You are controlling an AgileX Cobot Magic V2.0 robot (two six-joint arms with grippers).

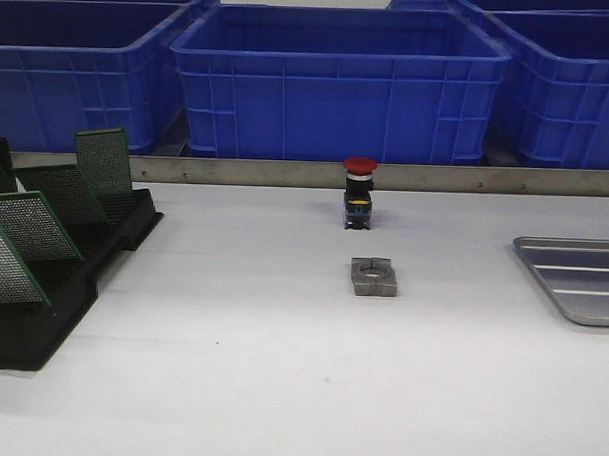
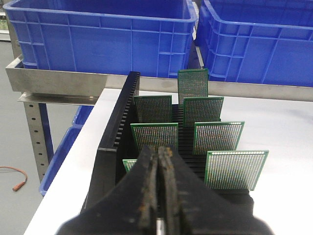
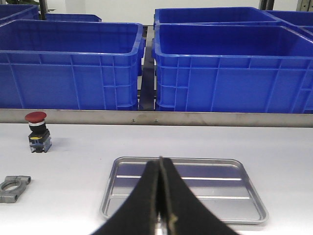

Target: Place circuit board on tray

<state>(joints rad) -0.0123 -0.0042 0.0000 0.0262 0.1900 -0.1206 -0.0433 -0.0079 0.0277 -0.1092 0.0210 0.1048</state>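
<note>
Pre-grasp stage. Left gripper [image 2: 159,196] pressed together, empty, above black rack [image 2: 115,147] at worktop's left edge. Circuit boards [image 2: 154,138] upright in slots. Right gripper [image 3: 160,196] together too, over empty tray [image 3: 244,196] at right edge. Next: spread left fingers, drop onto nearest board.

The left gripper [image 2: 160,169] was seen with its two fingers pressed together, nothing held between them. The right gripper [image 3: 160,178] was likewise closed and empty. Neither arm was caught in the front view.
</note>
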